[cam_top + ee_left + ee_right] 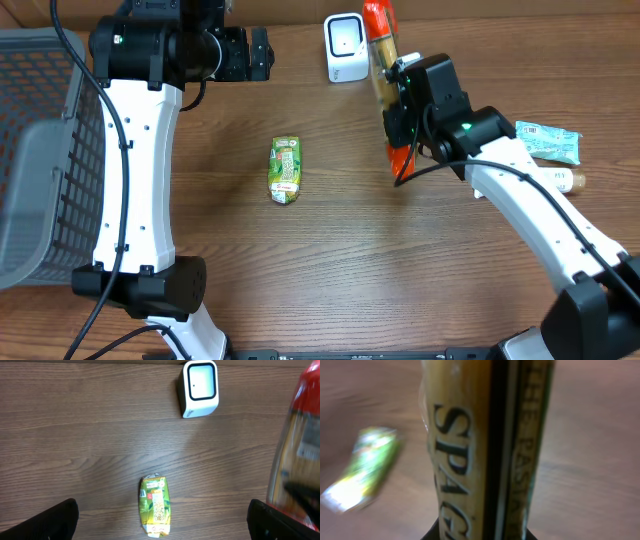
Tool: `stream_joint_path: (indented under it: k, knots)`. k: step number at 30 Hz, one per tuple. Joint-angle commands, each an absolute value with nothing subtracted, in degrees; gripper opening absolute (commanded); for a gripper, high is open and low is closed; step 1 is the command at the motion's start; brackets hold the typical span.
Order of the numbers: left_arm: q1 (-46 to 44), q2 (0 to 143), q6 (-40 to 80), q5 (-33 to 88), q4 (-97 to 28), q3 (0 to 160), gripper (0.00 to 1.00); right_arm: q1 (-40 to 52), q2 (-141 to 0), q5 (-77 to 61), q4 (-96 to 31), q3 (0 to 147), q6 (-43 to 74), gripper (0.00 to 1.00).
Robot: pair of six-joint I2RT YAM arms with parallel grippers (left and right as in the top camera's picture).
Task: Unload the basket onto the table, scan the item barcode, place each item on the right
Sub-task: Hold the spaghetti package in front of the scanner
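My right gripper (pixel 395 120) is clamped on the spaghetti packet (pixel 378 45), a long clear pack with red ends. In the overhead view the pack runs from 12 o'clock to 6 o'clock through the jaws. On the right wrist camera the packet fills the middle of the picture, with its printed lettering running lengthwise. The barcode I cannot make out.

Just beside the pack's upper end, at its 9 o'clock, stands the white scanner (pixel 345 48) on the counter (pixel 400 260). A small green packet (pixel 285 170) lies flat near the counter's middle, at about 8 o'clock from the right gripper and well apart from it.

My left gripper (pixel 266 55) hangs with its jaws spread wide and nothing between them, at 9 o'clock from the scanner. At 3 o'clock from the right gripper lie a teal packet (pixel 548 140) and a pale tube (pixel 560 180). A grey basket (pixel 40 150) sits at the far 9 o'clock edge.
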State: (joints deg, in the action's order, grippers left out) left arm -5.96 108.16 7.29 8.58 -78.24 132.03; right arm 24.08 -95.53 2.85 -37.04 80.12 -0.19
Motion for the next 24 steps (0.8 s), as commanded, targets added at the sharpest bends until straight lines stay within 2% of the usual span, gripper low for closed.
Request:
stream_joint_path:
  k: [1, 9, 15, 20, 24]
  knots:
    - [-6.0, 108.5, 6.4, 8.4, -78.2, 132.4, 1.00, 24.2, -95.5, 13.4, -28.1, 81.5, -7.2, 0.04]
    - [-6.0, 108.5, 6.4, 8.4, -78.2, 132.4, 0.99, 26.8, -101.7, 31.0, -3.2, 81.6, -26.7, 0.04]
    - [-6.0, 108.5, 6.4, 8.4, -78.2, 132.4, 1.00, 26.8, -111.2, 34.4, 15.5, 81.6, -43.2, 0.04]
    - [-6.0, 108.5, 6.4, 8.4, -78.2, 132.4, 1.00, 25.8, -121.5, 35.5, 32.6, 81.6, -61.4, 0.04]
    - [-6.0, 108.5, 6.4, 8.4, -78.2, 132.4, 1.00, 25.3, -128.2, 36.0, 42.7, 82.4, -69.5, 0.04]
